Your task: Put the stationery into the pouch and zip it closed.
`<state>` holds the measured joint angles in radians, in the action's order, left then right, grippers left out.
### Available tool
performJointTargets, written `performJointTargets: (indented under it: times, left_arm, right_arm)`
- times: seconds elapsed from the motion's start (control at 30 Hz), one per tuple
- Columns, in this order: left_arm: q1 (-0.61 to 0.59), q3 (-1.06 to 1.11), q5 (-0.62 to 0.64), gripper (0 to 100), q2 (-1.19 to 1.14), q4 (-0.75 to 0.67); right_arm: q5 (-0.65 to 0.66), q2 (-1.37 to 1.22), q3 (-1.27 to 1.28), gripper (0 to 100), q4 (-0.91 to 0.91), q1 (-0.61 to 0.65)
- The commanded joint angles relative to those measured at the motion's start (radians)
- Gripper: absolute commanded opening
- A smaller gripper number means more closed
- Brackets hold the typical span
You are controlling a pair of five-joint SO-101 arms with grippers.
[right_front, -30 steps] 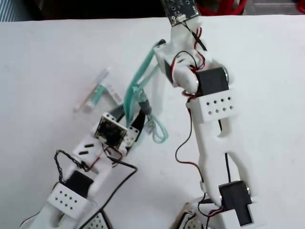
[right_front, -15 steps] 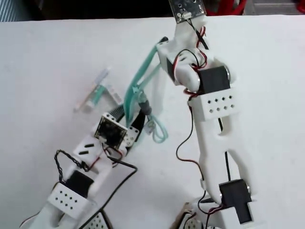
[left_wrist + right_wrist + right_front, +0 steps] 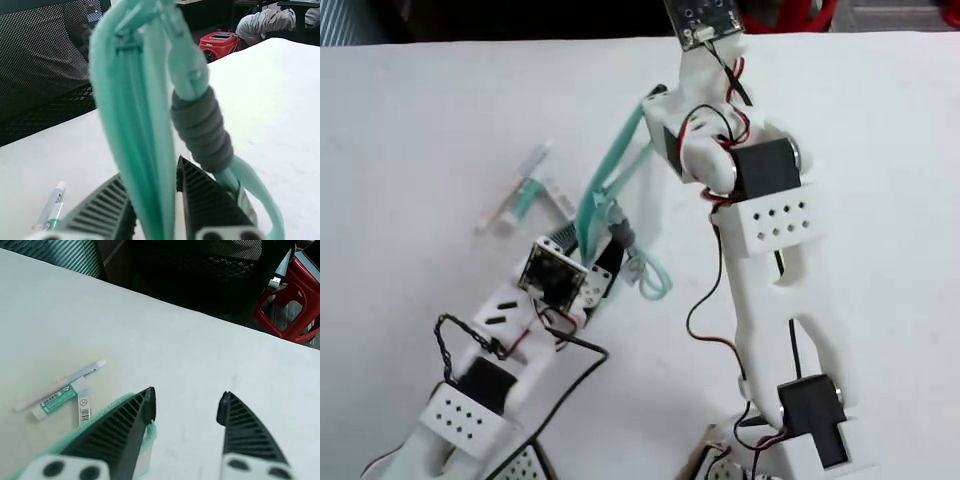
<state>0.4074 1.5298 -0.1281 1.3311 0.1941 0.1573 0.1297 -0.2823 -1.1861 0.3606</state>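
Pouch: pinched in my left end effector, barely shifted; right end effector wide; stationery still unpacked on desk.

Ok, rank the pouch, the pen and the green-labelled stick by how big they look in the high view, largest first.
1. pouch, clearly the longest, though it is held in the left gripper jaws, so perhaps nearer the camera.
2. pen.
3. green-labelled stick, shortest, lying against the pen.
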Motion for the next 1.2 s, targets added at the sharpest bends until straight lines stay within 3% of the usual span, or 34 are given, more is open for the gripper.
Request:
performJointTargets:
  times: [0.0,0.47,0.67,0.8,0.97,1.17]
  left_arm:
    - [-0.007,-0.029,-0.009,11,0.012,-0.025]
    - [-0.007,-0.029,-0.009,11,0.013,-0.026]
    - [-0.007,-0.029,-0.009,11,0.013,-0.021]
    - [-0.007,-0.029,-0.009,11,0.013,-0.021]
    - [-0.007,-0.029,-0.009,11,0.013,-0.021]
    - [-0.007,-0.029,-0.009,11,0.013,-0.021]
  right_arm:
    - [-0.006,0.025,-0.017,20.4,-0.044,0.028]
    - [-0.003,0.071,-0.061,20.5,-0.199,0.085]
    - [-0.002,0.07,-0.063,19.4,-0.18,0.079]
    - [-0.003,0.07,-0.063,13.4,-0.133,0.038]
    - [-0.003,0.068,-0.058,17.0,-0.082,0.002]
    - [-0.002,0.068,-0.055,14.3,-0.084,0.007]
